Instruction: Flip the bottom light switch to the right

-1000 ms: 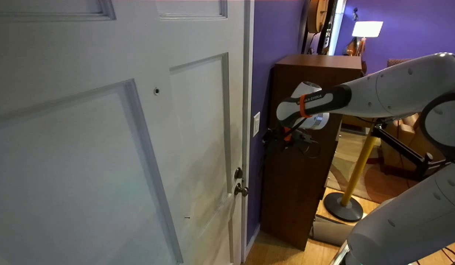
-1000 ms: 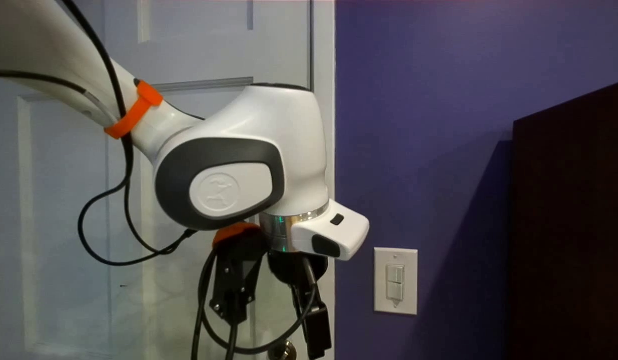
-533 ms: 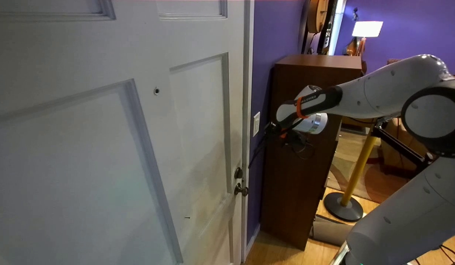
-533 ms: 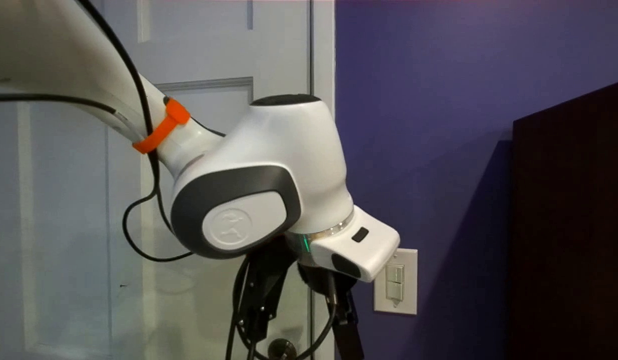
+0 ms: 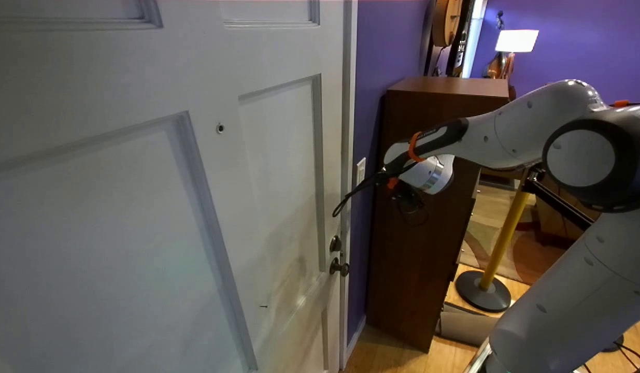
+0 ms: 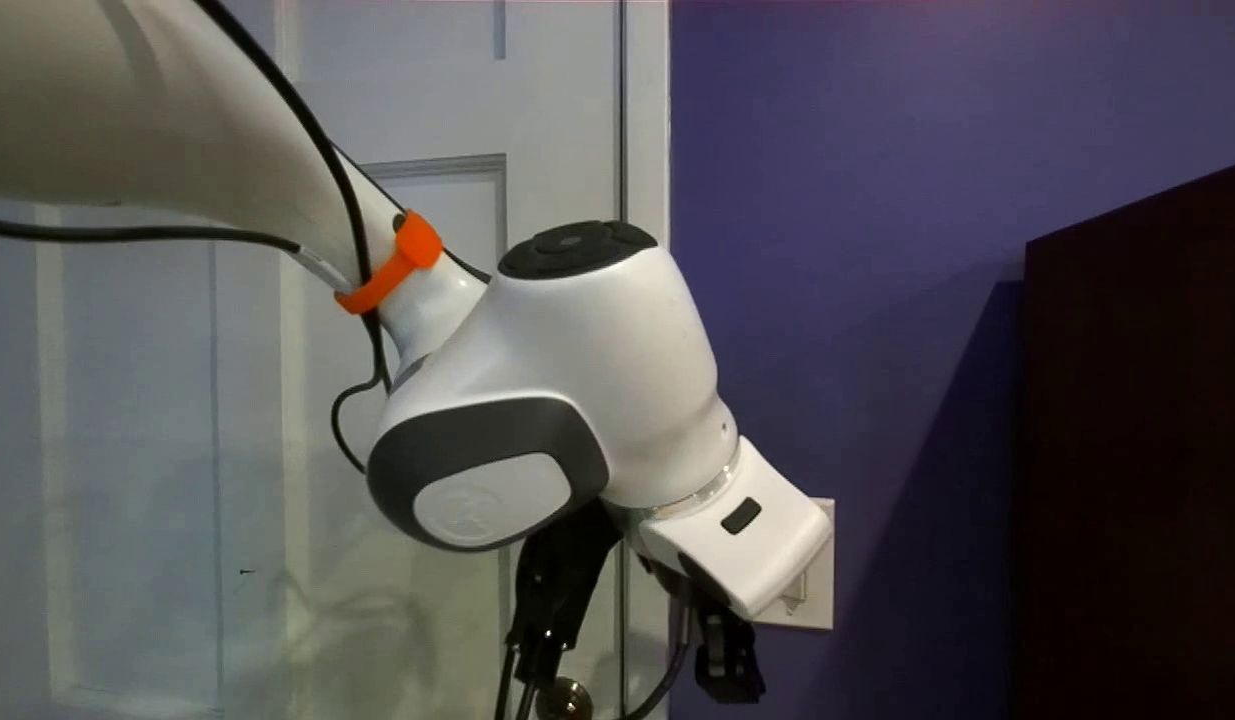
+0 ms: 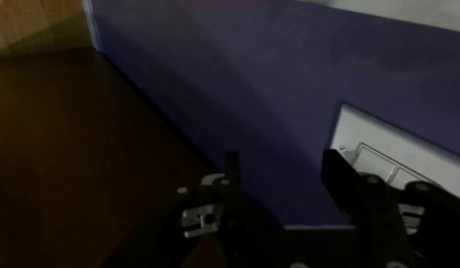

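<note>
The white switch plate [image 7: 386, 137] is on the purple wall at the right of the wrist view. Its bottom light switch [image 7: 373, 163] is the rocker nearest the visible screw, partly behind my right-hand finger. My gripper [image 7: 282, 160] is open and empty, with its fingers apart and wall visible between them. The right-hand finger overlaps the plate's edge; I cannot tell whether it touches. In an exterior view the plate [image 6: 822, 575] is mostly hidden behind my white hand, with a black finger below it. The plate also shows as a sliver [image 5: 361, 168].
A dark brown cabinet [image 5: 413, 259] stands against the wall near the gripper; it also fills the left of the wrist view [image 7: 84, 149]. A white panelled door [image 5: 278, 155] with a knob [image 5: 340, 267] adjoins the wall. Black cables [image 5: 353, 194] hang from the wrist.
The hand has moved right and down in an exterior view and tilted, so it now covers most of the switch plate. The cables have swung out over the door's edge.
</note>
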Available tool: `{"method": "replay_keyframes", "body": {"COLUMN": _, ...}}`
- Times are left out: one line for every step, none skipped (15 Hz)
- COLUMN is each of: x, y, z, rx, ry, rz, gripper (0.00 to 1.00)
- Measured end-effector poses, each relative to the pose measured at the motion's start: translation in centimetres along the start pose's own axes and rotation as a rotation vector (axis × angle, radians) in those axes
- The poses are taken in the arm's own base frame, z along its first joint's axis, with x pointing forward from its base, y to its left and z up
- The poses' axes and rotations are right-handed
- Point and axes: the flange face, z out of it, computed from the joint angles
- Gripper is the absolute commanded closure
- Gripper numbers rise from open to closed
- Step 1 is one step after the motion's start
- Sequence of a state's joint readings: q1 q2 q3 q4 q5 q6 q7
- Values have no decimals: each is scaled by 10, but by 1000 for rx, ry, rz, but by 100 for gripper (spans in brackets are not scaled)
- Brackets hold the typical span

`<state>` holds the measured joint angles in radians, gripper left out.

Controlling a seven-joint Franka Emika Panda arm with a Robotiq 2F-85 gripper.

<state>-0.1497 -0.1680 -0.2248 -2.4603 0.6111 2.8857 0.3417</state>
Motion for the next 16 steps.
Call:
{"method": "replay_keyframes", "body": {"x": 0, "y": -3, "z": 0, "rx": 19, "ry": 9, "rz": 23, "gripper": 76}}
{"method": "replay_keyframes", "body": {"x": 0, "y": -5, "z": 0, "rx": 35, "ry": 17, "rz": 42, "gripper": 83}}
{"method": "replay_keyframes", "body": {"x": 0, "y": -7, "z": 0, "rx": 48, "ry": 25, "rz": 56, "gripper": 90}}
{"method": "replay_keyframes", "body": {"x": 1, "y": -8, "z": 0, "rx": 58, "ry": 31, "rz": 68, "gripper": 97}}
{"method": "replay_keyframes", "body": {"x": 1, "y": -10, "z": 1, "rx": 67, "ry": 35, "rz": 77, "gripper": 99}}
{"method": "replay_keyframes", "body": {"x": 1, "y": -10, "z": 3, "rx": 73, "ry": 36, "rz": 82, "gripper": 100}}
{"method": "replay_keyframes", "body": {"x": 2, "y": -11, "z": 4, "rx": 80, "ry": 36, "rz": 85, "gripper": 100}}
{"method": "replay_keyframes", "body": {"x": 2, "y": -13, "z": 5, "rx": 89, "ry": 35, "rz": 84, "gripper": 100}}
{"method": "replay_keyframes", "body": {"x": 3, "y": -14, "z": 6, "rx": 100, "ry": 35, "rz": 77, "gripper": 100}}
{"method": "replay_keyframes", "body": {"x": 5, "y": -16, "z": 6, "rx": 115, "ry": 37, "rz": 67, "gripper": 100}}
{"method": "replay_keyframes", "body": {"x": 6, "y": -19, "z": 5, "rx": 130, "ry": 38, "rz": 56, "gripper": 100}}
{"method": "replay_keyframes", "body": {"x": 8, "y": -21, "z": 5, "rx": 146, "ry": 38, "rz": 44, "gripper": 100}}
{"method": "replay_keyframes", "body": {"x": 10, "y": -23, "z": 4, "rx": 161, "ry": 36, "rz": 31, "gripper": 100}}
{"method": "replay_keyframes", "body": {"x": 12, "y": -23, "z": 5, "rx": 172, "ry": 32, "rz": 22, "gripper": 100}}
{"method": "replay_keyframes", "body": {"x": 14, "y": -23, "z": 6, "rx": 181, "ry": 28, "rz": 14, "gripper": 100}}
{"method": "replay_keyframes", "body": {"x": 15, "y": -22, "z": 8, "rx": 185, "ry": 23, "rz": 7, "gripper": 100}}
